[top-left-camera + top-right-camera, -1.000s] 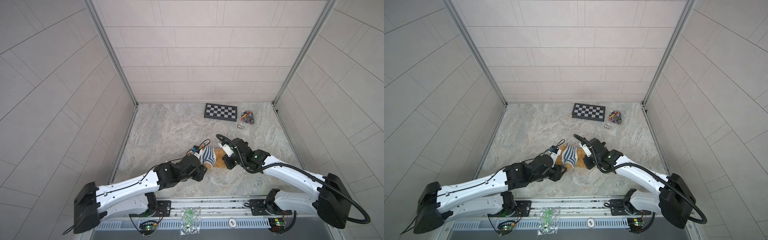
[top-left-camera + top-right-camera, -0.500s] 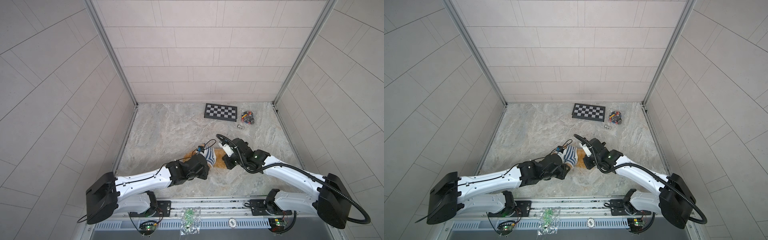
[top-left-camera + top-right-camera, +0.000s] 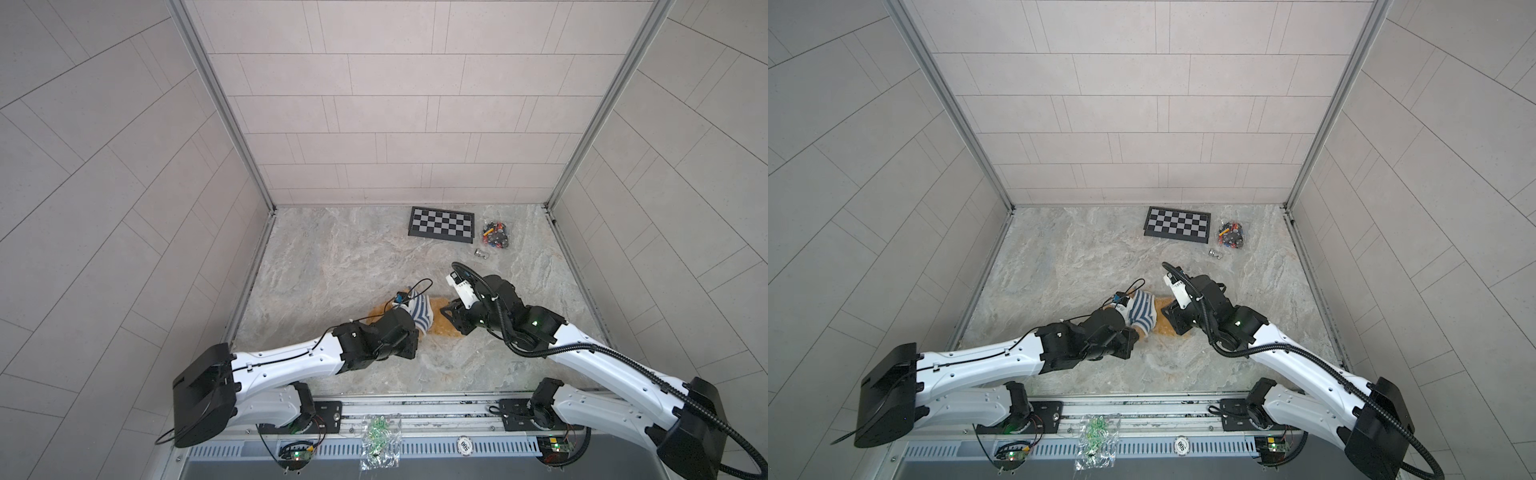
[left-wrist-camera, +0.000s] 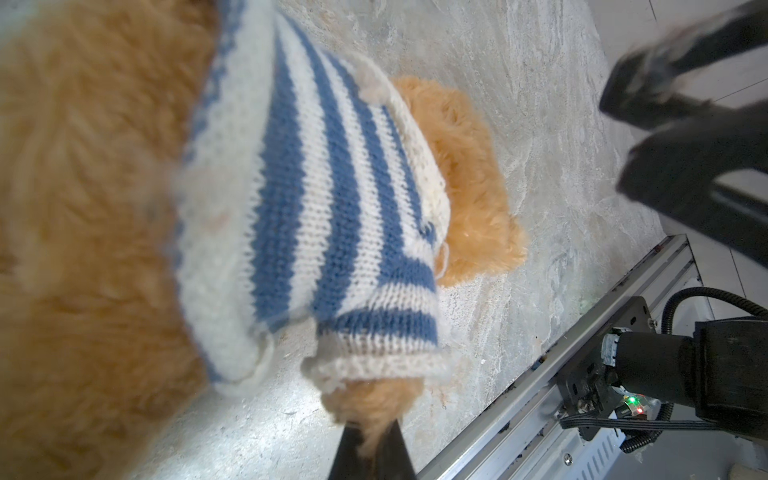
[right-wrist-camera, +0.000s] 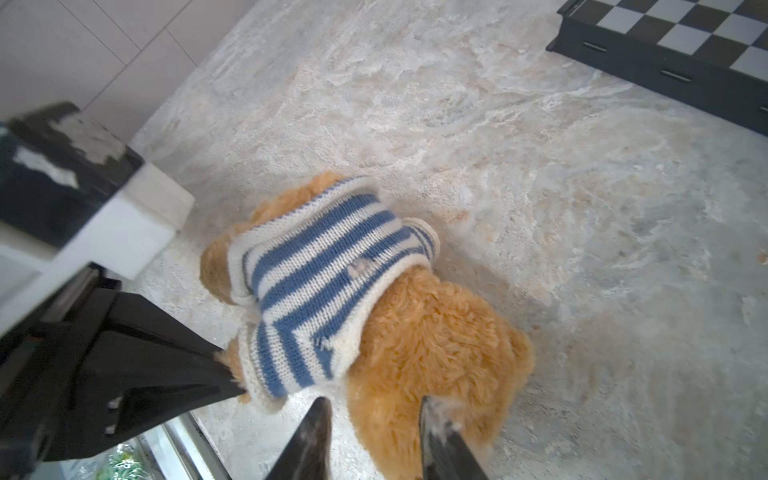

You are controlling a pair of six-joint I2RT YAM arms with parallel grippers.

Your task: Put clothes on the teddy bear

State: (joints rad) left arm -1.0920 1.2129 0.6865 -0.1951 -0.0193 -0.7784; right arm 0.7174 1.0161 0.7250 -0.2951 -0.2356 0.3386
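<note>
Fingers of my left gripper pinch a paw of the golden-brown fuzzy plush teddy bear; my right gripper gapes at its head, body lengthwise between both.

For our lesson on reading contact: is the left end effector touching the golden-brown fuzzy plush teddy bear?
Touching. The left wrist view shows the left end effector shut on paw fur of the golden-brown fuzzy plush teddy bear.

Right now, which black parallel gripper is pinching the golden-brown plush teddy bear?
The left gripper, shut on a paw of the teddy bear; the right gripper stands open at its head.
</note>
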